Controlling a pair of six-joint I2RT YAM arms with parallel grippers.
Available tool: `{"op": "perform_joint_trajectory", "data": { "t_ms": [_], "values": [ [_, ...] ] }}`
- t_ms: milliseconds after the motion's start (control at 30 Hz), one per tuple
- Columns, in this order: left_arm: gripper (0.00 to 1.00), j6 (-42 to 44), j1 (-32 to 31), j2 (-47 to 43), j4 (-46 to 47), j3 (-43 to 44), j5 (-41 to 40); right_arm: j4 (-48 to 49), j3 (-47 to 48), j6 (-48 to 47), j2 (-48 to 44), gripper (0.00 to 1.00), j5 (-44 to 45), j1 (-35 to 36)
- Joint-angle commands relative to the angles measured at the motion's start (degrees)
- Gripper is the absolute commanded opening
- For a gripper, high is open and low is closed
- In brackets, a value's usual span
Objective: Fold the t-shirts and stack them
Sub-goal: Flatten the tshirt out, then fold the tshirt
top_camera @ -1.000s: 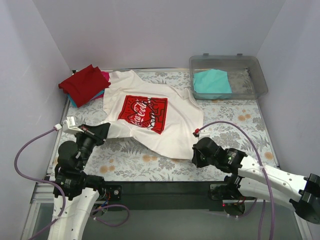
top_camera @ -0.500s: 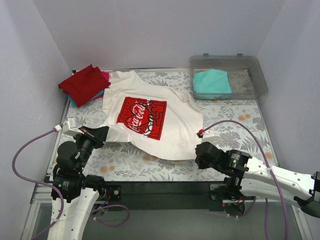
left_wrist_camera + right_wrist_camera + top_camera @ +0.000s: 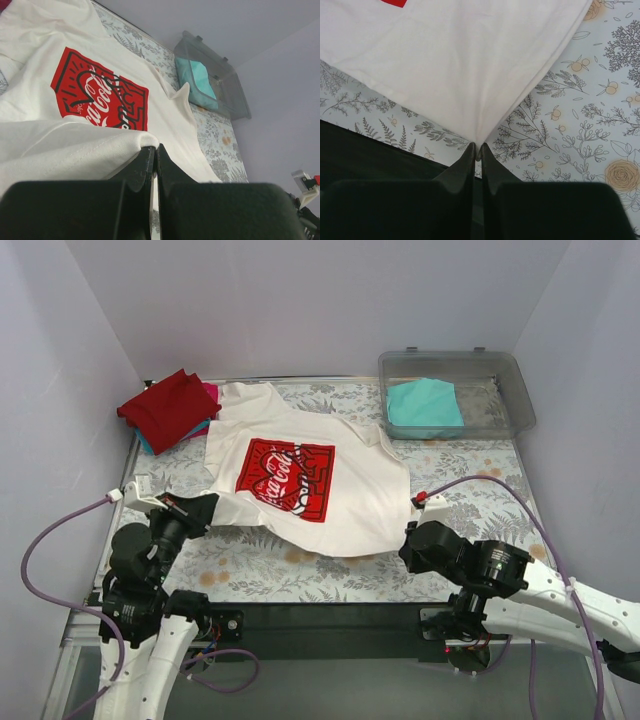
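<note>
Progress is judged to be partial. A stack [image 3: 170, 410] of folded tees, red on top with pink and blue edges showing below, is seen at the far left corner of the table [image 3: 480, 480]. A teal tee [image 3: 425, 405] is seen folded inside the clear bin [image 3: 500, 365] at the far right. The white tee [image 3: 300, 480] is not yet folded. It is spread print-up across the middle of the table and is held at its near edge by both arms.

The left gripper [image 3: 154, 147] is clenched on the near-left edge, with cloth draped over its fingers. The right gripper [image 3: 477, 146] is pinched shut on the near-right corner, from which the cloth is drawn into a taut point. The folds of the white tee and its placing on the stack are judged to be left, and perhaps the teal tee as well.

At the far left, the white tee is seen touching or just beside the stack. A sleeve lies just beside the near-left corner of the bin. Bare table is seen in the near strip between the arms and to the right of the tee. A dark front edge lies just to the near side of the right gripper. The table is closed in by walls on the left, right and far sides, so room for a fold is judged best toward the far middle.
</note>
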Motion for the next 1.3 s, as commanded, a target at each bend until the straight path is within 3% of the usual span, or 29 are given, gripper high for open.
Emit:
{"op": "perform_joint_trajectory", "data": {
  "t_ms": [0, 367, 767, 1100, 1267],
  "values": [
    [0.0, 0.74, -0.3, -0.81, -1.05, 2.75, 1.08, -0.55, 2.96, -2.19, -0.43, 0.01, -3.39, 0.6],
    [0.0, 1.09, -0.3, -3.09, -4.21, 9.25, -0.51, 2.88, 5.33, -6.67, -4.91, 0.01, -6.83, 1.74],
    [0.0, 3.47, -0.22, 0.07, -6.32, 6.19, 1.07, 0.51, 1.29, -3.6, -2.45, 0.01, -2.35, 1.66],
    [0.0, 0.48, -0.3, 6.39, 4.22, -1.99, 7.66, 1.3, -0.38, -1.66, 4.04, 0.01, 4.33, 1.57],
    [0.0, 0.3, -0.3, 9.64, 7.56, -2.96, 2.92, 3.67, -0.65, -2.63, 7.65, 0.01, 8.55, 0.78]
  ]
}}
